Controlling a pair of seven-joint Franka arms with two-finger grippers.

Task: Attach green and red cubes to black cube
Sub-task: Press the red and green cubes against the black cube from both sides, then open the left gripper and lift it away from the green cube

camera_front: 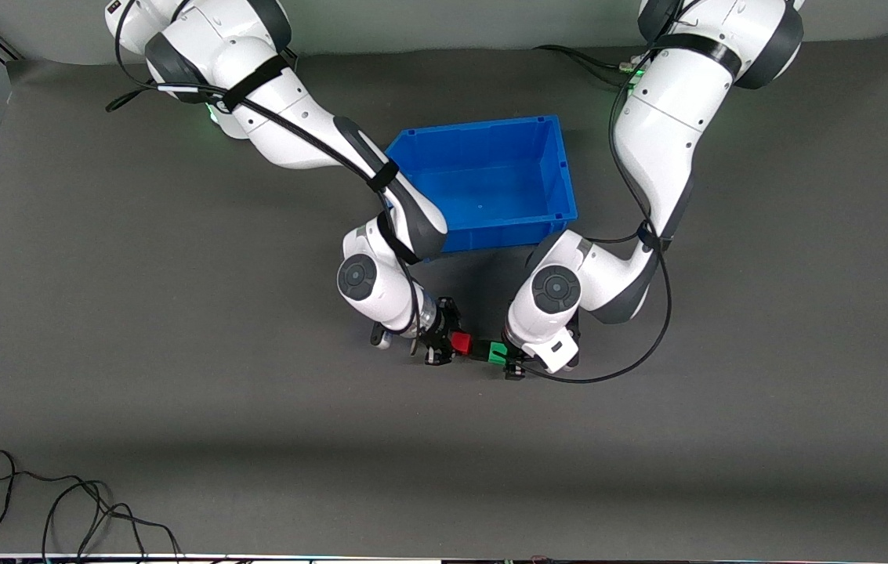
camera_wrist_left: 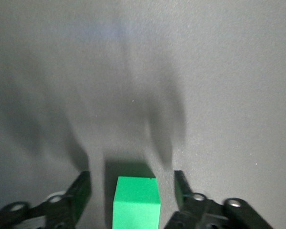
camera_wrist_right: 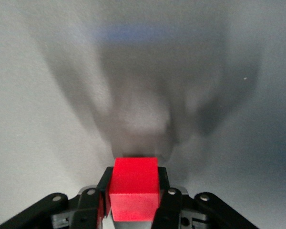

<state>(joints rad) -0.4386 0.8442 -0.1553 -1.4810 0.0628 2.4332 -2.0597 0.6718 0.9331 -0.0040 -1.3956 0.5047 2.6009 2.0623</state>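
Note:
The red cube (camera_front: pixel 461 342), the black cube (camera_front: pixel 480 349) and the green cube (camera_front: pixel 498 353) sit in a row on the grey mat, nearer the front camera than the blue bin. The black cube is a thin dark strip between the two coloured ones. My right gripper (camera_front: pixel 444 345) is shut on the red cube (camera_wrist_right: pixel 133 191), with the fingers (camera_wrist_right: pixel 166 200) pressed on its sides. My left gripper (camera_front: pixel 509 360) is open around the green cube (camera_wrist_left: pixel 136 202), with a gap on each side between the cube and the fingers (camera_wrist_left: pixel 81 188). The black cube is hidden in both wrist views.
A blue bin (camera_front: pixel 561 168) stands open between the arms, farther from the front camera than the cubes. A loose black cable (camera_front: pixel 67 509) lies on the mat near the front edge at the right arm's end. Grey mat (camera_front: pixel 255 439) surrounds the cubes.

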